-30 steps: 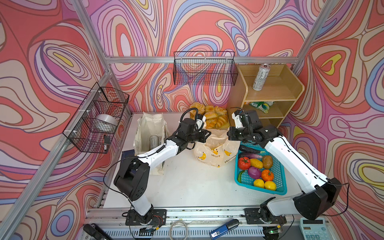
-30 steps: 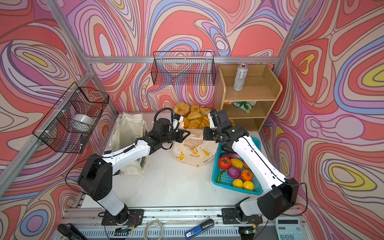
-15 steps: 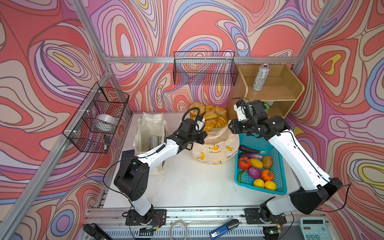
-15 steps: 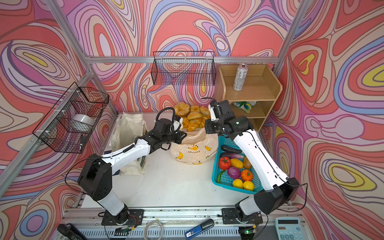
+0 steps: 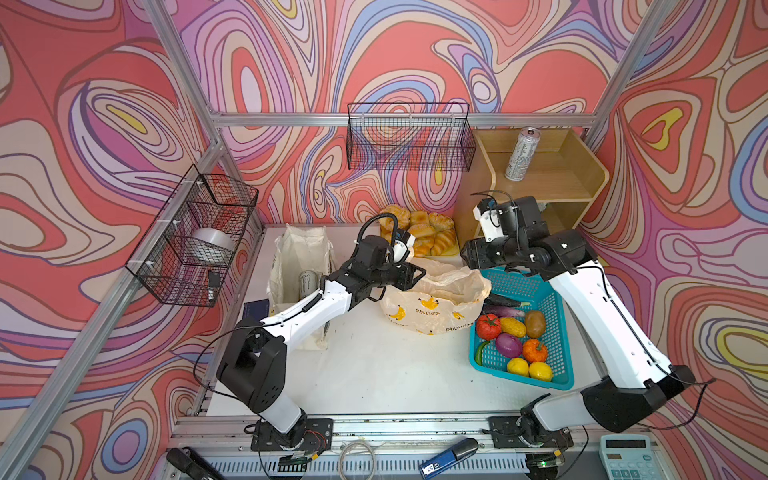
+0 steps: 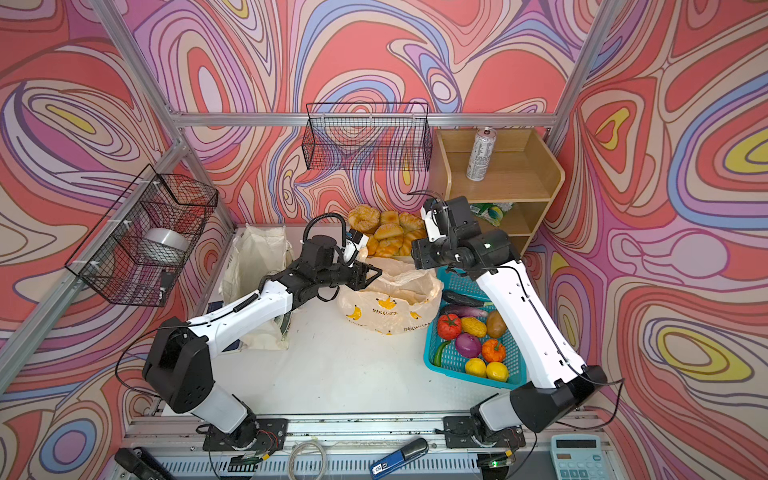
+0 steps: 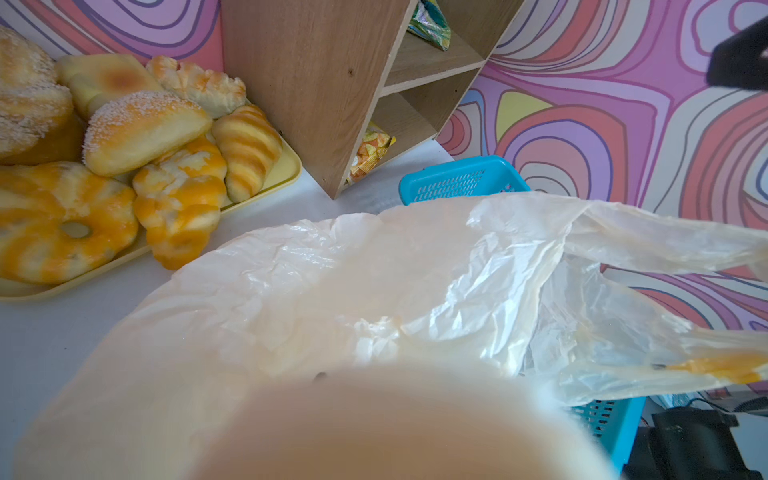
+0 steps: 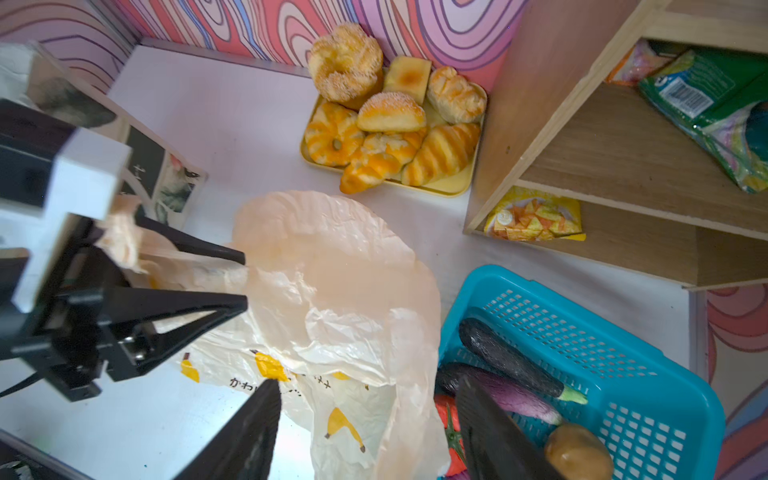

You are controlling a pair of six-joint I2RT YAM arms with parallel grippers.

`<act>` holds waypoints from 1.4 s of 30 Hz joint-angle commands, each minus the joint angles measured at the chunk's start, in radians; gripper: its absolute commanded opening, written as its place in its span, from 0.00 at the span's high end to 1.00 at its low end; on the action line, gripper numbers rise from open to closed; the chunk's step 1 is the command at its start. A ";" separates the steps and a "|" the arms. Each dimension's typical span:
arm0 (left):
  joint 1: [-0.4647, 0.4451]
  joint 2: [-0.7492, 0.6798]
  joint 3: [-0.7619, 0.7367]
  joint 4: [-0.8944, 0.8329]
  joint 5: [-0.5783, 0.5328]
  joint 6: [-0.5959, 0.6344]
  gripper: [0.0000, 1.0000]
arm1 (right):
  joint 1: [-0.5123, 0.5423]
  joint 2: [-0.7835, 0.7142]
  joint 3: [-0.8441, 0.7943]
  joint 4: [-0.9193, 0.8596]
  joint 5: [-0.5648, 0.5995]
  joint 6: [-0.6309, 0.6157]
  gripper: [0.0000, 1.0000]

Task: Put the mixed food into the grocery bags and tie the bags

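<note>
White table point(image 5: 374, 374): banana-print bag point(image 5: 432, 307) sits at frame centre, against the blue basket point(image 5: 540, 291). Left gripper point(image 8: 244, 279) open, bag film between its fingers. Right gripper point(image 8: 369, 381) open, empty, at the bag's upper right.

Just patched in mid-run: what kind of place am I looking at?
Probably a lab test cell dressed as a small grocery corner: an aluminium frame with swirl-printed walls, a wooden shelf holding a drink can, bread rolls, and a teal basket of produce.
</note>
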 commanded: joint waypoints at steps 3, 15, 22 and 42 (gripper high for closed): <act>0.012 -0.030 -0.025 0.031 0.066 -0.013 0.40 | -0.005 0.017 0.007 0.078 -0.164 0.003 0.30; 0.074 -0.094 -0.073 0.090 0.214 -0.042 0.05 | -0.006 0.095 -0.035 0.201 -0.416 0.047 0.30; 0.085 -0.096 -0.081 0.080 0.308 -0.043 0.00 | -0.006 0.128 -0.051 0.277 -0.546 0.091 0.30; 0.115 -0.077 -0.053 -0.035 0.414 0.041 0.02 | 0.048 0.193 -0.090 0.392 -0.703 0.176 0.39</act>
